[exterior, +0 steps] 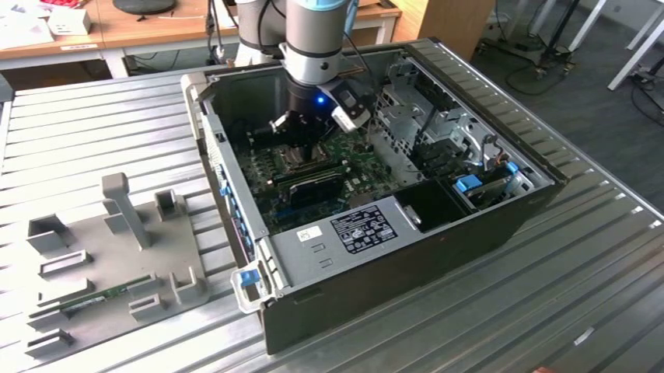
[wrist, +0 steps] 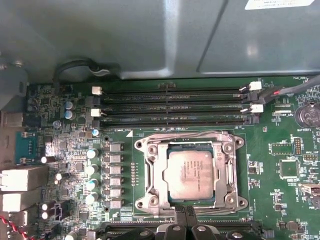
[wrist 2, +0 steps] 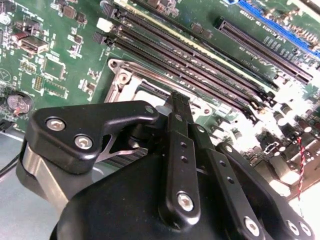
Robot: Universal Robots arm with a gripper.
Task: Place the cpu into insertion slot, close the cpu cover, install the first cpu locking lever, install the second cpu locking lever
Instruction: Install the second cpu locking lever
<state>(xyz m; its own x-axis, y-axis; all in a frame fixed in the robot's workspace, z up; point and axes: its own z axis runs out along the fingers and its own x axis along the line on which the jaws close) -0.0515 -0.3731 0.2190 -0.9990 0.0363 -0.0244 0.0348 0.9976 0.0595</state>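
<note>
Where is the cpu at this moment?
In the first wrist view the cpu sits in the insertion slot, framed by the cpu cover, beside the long black memory slots.

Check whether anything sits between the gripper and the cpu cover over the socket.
Nothing visible does. In the first wrist view, the cpu cover lies down around the cpu, and the gripper hangs right at the socket's edge.

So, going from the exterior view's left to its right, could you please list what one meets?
Grey fixture plate with upright blocks → green memory stick lying on it → open computer case wall → pincer over the motherboard → blue-tabbed drive bay.
</note>
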